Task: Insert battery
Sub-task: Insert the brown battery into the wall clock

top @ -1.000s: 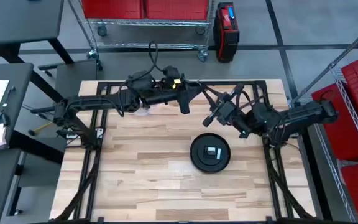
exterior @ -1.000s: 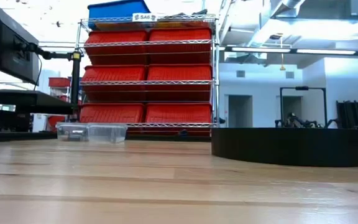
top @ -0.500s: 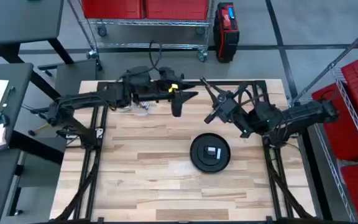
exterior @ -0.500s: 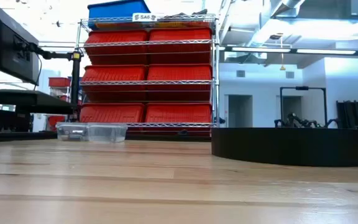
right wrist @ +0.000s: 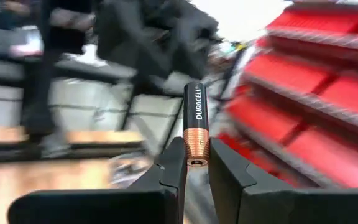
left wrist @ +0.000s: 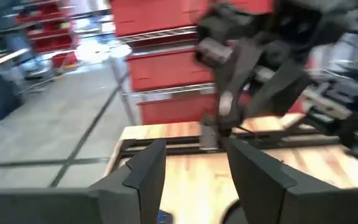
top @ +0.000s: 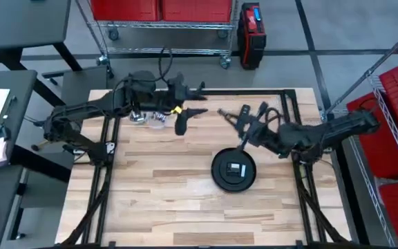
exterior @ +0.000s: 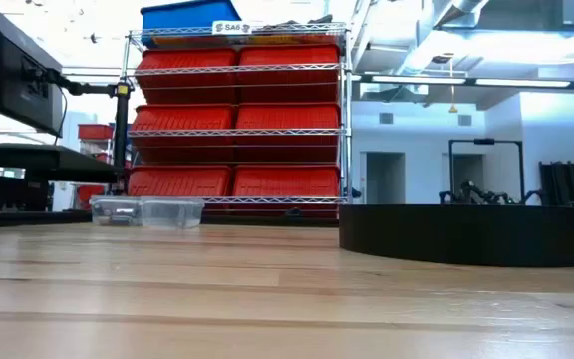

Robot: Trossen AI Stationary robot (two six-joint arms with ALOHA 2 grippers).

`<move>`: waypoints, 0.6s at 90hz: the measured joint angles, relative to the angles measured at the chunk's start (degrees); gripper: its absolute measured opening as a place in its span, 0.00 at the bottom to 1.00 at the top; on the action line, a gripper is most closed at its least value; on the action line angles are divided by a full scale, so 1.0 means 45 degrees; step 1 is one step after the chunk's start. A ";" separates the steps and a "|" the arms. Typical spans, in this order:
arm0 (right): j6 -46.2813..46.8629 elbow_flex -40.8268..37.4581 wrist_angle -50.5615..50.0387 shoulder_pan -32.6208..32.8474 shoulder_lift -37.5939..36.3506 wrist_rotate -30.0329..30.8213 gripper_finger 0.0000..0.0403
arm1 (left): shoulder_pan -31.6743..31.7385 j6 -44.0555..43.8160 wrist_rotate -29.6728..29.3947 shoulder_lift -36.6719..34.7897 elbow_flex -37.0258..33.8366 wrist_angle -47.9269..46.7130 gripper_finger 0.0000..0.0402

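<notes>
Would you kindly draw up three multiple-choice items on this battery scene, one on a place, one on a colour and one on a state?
1. Where is the battery?
A. between the right gripper's fingers
B. in the clear containers
C. inside the round device

2. What colour is the round device?
A. red
B. white
C. black

3. How is the left gripper?
A. shut on the battery
B. open, holding nothing
C. out of view

Answers: 1 A, the right gripper pinches its end. 2 C, it shows black from above. 3 B, a gap shows between its fingers.
</notes>
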 joint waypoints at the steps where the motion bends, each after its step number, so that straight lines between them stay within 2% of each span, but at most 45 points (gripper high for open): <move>1: 0.0113 0.0000 -0.0100 -0.0013 0.0007 -0.0113 0.09 | 0.0000 0.0065 0.0138 0.0040 0.0009 -0.0014 0.38; 9: 0.0775 -0.0005 -0.0460 -0.0179 0.0147 -0.0908 0.09 | -0.0020 0.0265 0.1007 0.0159 0.0017 -0.0386 0.38; 33: 0.1500 -0.0010 -0.1015 -0.0492 0.0168 -0.2528 0.09 | -0.0073 0.0426 0.1444 0.0655 0.0020 -0.0520 0.38; 54: 0.1919 -0.0015 -0.1354 -0.0730 0.0351 -0.2725 0.09 | -0.0138 0.0490 0.2020 0.0978 0.0006 -0.0491 0.38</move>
